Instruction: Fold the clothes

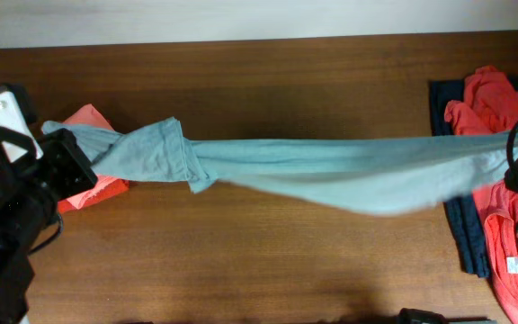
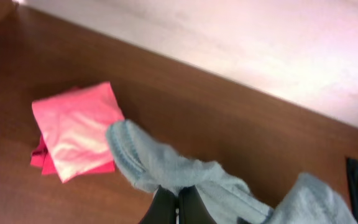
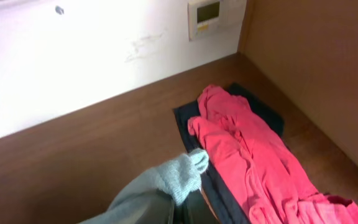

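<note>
In the left wrist view the left hand (image 2: 178, 210) shows only as two dark fingertips pressed together at the bottom edge, with the pale grey-blue shirt (image 2: 166, 165) soft and blurred above them. The right hand (image 3: 193, 210) is likewise cut off by the bottom edge, half behind the shirt's bunched end. It probably pinches that cloth, though the contact itself is covered. From overhead, both shirt ends vanish under the arms. The folded coral garment (image 1: 86, 119) lies partly beneath the shirt and the left arm. The navy garment (image 1: 464, 234) is mostly buried under the orange-red garments (image 1: 493, 99), which run off the right edge. A white tag (image 1: 513, 264) is too small to read.
</note>
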